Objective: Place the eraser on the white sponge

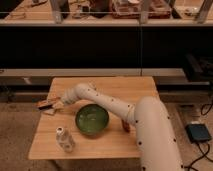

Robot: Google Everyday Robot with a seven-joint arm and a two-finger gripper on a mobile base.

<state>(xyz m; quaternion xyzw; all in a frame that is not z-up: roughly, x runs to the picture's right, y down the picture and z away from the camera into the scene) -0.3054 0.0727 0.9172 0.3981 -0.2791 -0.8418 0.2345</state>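
Observation:
The eraser [44,104], a reddish-brown oblong block, is at the wooden table's left edge. A cream-white patch just under and to the right of it is the white sponge [50,111]; the eraser seems to rest partly over it, but I cannot tell if they touch. My gripper [56,104] is at the eraser's right end, at the tip of the white arm [100,99] stretched leftward across the table. The gripper's body hides where it meets the eraser.
A green bowl [92,119] sits mid-table, right under the arm. A white bottle [64,138] stands near the front left. A small reddish-brown oval object [126,126] lies right of the bowl by the arm. The wooden table [120,86] has dark shelving behind it.

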